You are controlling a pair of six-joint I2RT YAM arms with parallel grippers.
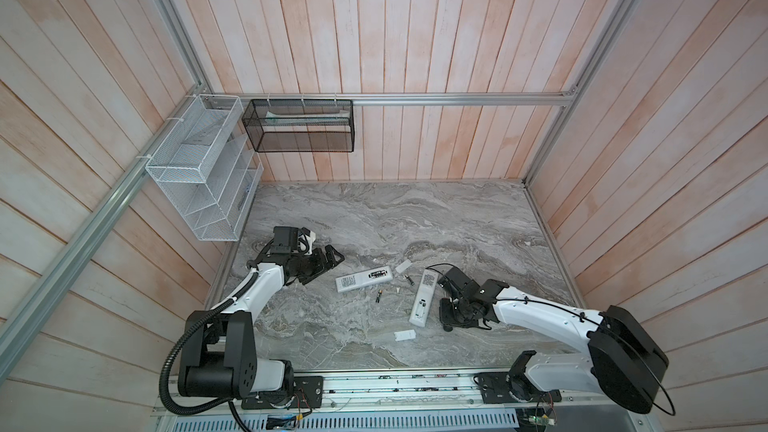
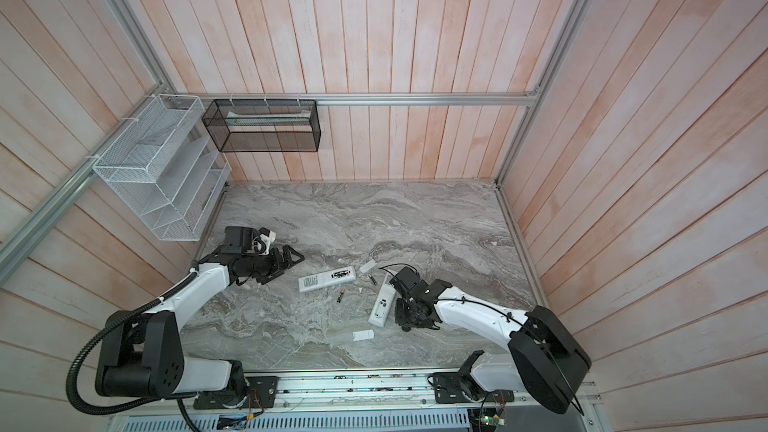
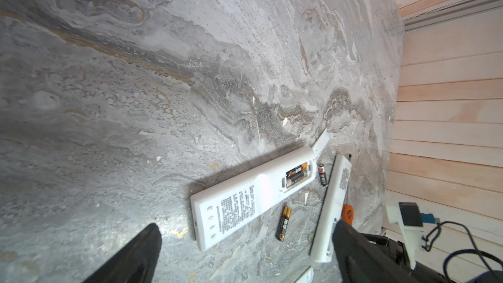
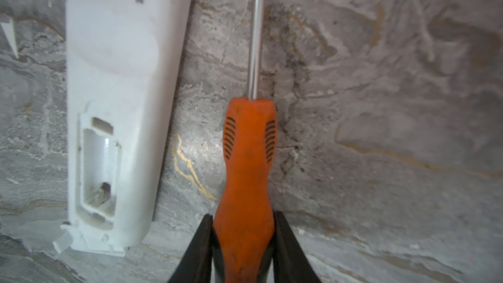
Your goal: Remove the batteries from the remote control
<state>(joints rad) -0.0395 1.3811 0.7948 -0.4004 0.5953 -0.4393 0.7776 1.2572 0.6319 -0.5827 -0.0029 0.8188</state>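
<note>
**Top views.** Left pincer (image 1: pixel 326 265) sits at the left side of the grey marble tabletop (image 1: pixel 374 209). Its fingers are spread wide with nothing between them, short of remote A (image 1: pixel 363 279). Remote A lies label side up with its bay uncovered, and the batteries (image 1: pixel 377 274) sit inside the bay. Battery C (image 1: pixel 379 296) lies loose on the tabletop just in front of remote A. Battery D (image 1: pixel 409 280) lies loose between remote A and remote B (image 1: pixel 422 299). Both loose cells show in both top views. White cover E (image 1: pixel 406 266) lies off remote A's bay end. White cover F (image 1: pixel 405 334) lies near the front edge, below remote B. Right pincer (image 1: pixel 444 312) is low, just right of remote B. The wrist hides its fingers from above, so its state cannot be told here.

**Left wrist.** The black fingers (image 3: pixel 141 249) frame the view, far apart and empty. Remote A lies ahead with black-and-gold batteries (image 3: pixel 296 175) side by side in its bay. Battery C (image 3: pixel 284 223) lies beside its long edge. Battery D (image 3: pixel 322 175), black with a red mark, lies between the remotes. The screwdriver (image 3: pixel 347 212) lies along remote B, on the side away from remote A.

**Right wrist.** Right pincer (image 4: pixel 243 230) is drawn narrow on the screwdriver's orange handle (image 4: pixel 247 159), with a finger (image 4: pixel 201 243) pressed to each side. The metal shaft points away over the tabletop. Remote B (image 4: pixel 122 63) lies just beside it, not touching. Its open bay shows bare white plastic and a spring contact.
</note>
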